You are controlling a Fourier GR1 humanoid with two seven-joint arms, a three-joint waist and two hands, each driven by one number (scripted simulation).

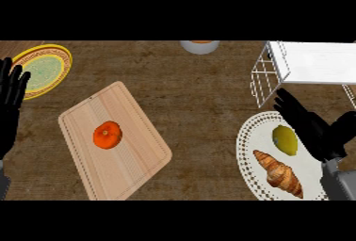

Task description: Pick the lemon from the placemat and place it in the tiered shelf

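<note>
**Where the lemon lies, the right hand has the short reach**

Because the lemon point(285, 140) sits on the white round placemat point(254, 134) at the lower right of the frame, the right hand point(323, 136) is plainly the nearer one. The fruit lies just to the left of the palm. The fingers are straight and spread, pointing up and left past the lemon's top end, and they hold nothing. The lemon's long axis runs roughly up and down the frame, so a grasp would likely close across its narrow width from the right. A croissant point(279, 175) lies just below it on the same mat and could be nudged. The tiered shelf point(313, 61) stands at the upper right, directly above the mat, so the carry looks short. The left hand point(10, 101) rests open at the left edge, fingers up, well apart from it all.
</note>
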